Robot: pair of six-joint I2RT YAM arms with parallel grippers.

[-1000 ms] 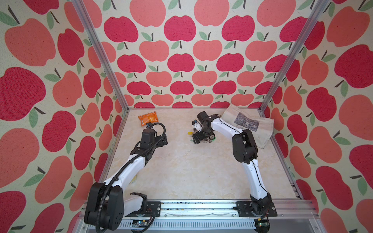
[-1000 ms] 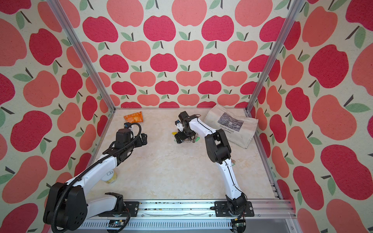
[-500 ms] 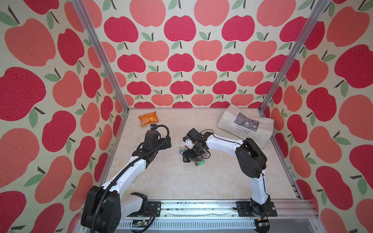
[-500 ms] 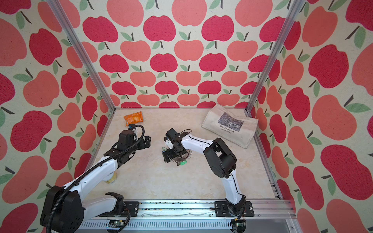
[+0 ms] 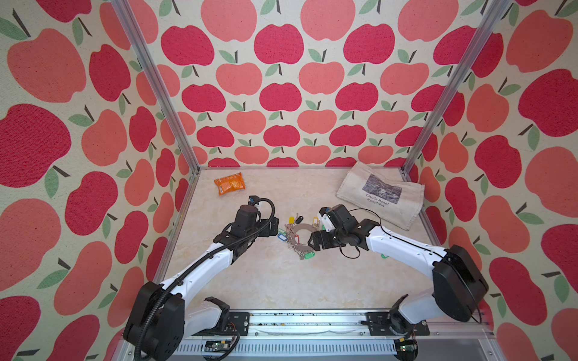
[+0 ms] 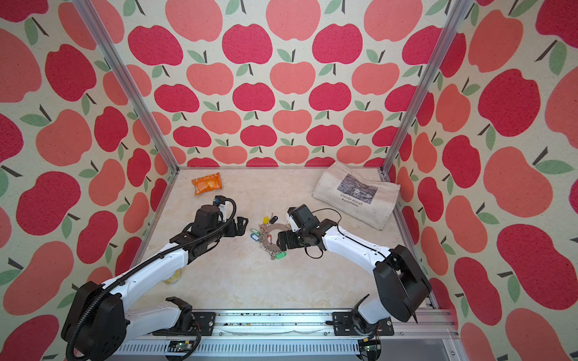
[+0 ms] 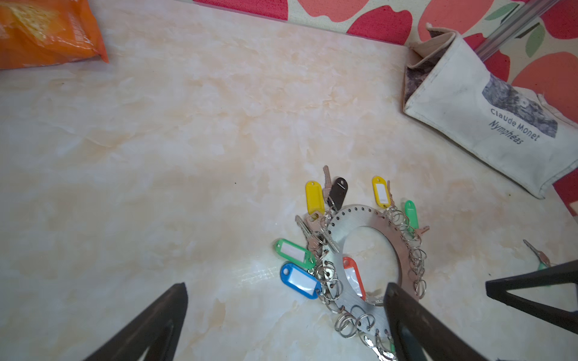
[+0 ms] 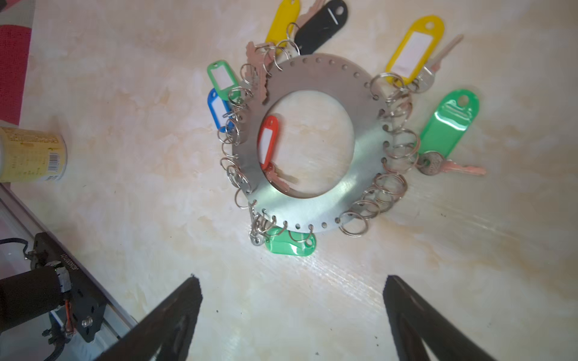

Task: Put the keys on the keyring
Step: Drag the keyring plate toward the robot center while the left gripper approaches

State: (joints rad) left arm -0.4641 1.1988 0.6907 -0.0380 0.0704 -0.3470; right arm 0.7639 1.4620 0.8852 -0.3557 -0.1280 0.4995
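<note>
The keyring [image 5: 293, 230] [image 6: 271, 228], a flat grey disc with wire rings round its rim, lies flat mid-table. Several keys with yellow, green, blue, red and black tags fan round it, among them a yellow-tagged key [image 8: 416, 50] and a green-tagged key [image 8: 450, 122]. A red tag [image 8: 267, 140] lies in the disc's hole. Another key with a green tag [image 7: 536, 253] [image 5: 384, 256] lies apart, near the right arm. My left gripper [image 5: 275, 226] [image 7: 286, 287] stands open just left of the keyring [image 7: 353, 218]. Open and empty, my right gripper [image 5: 312, 242] [image 8: 292, 280] is just right of the keyring [image 8: 366, 131].
An orange packet [image 5: 230, 183] lies at the back left. A cream tote bag [image 5: 380, 193] lies in the back right corner. A small yellow can [image 8: 31, 154] [image 6: 172, 276] lies under the left arm near the front rail.
The keyring came from beside the bag forward to mid-table with the right gripper, which has since drawn back to its right. The left gripper moved right, up to the ring.
</note>
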